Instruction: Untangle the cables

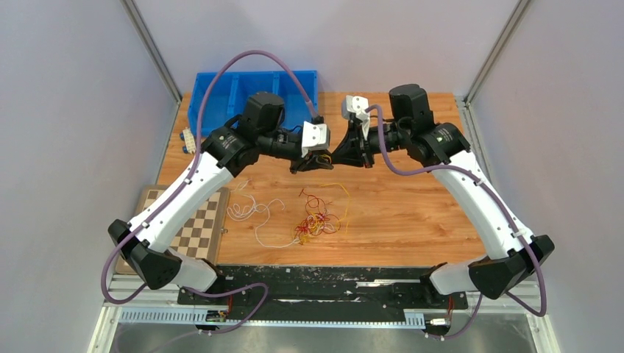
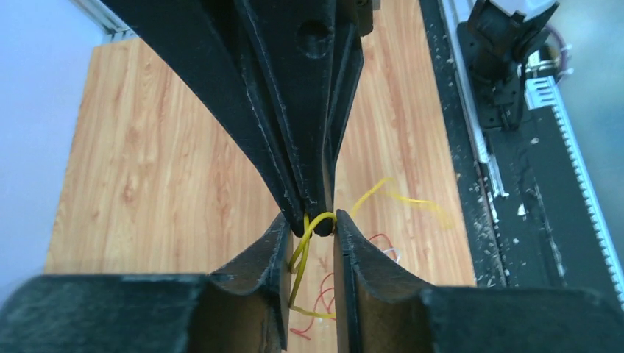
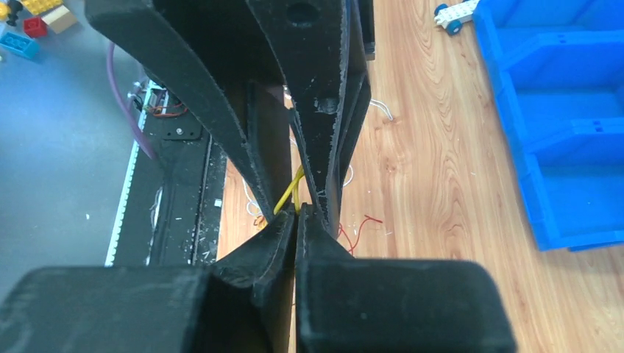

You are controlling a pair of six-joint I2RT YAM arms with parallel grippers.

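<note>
The cables lie mid-table: a red and yellow tangle (image 1: 316,222) and loose white loops (image 1: 250,209) to its left. Both grippers meet in the air above them. My right gripper (image 3: 298,209) is shut on a yellow cable (image 3: 288,195). That yellow cable (image 2: 303,254) loops over the right fingertips and hangs down between the jaws of my left gripper (image 2: 313,219). The left jaws stand narrowly apart on either side of the right tips, with the cable loose in the gap. In the top view, left gripper (image 1: 324,160) and right gripper (image 1: 337,157) are tip to tip.
A blue compartment bin (image 1: 221,95) stands at the back left. A chessboard (image 1: 195,232) lies at the front left under the left arm. The black mounting rail (image 1: 324,283) runs along the near edge. Small toy bricks (image 3: 33,22) lie off the table.
</note>
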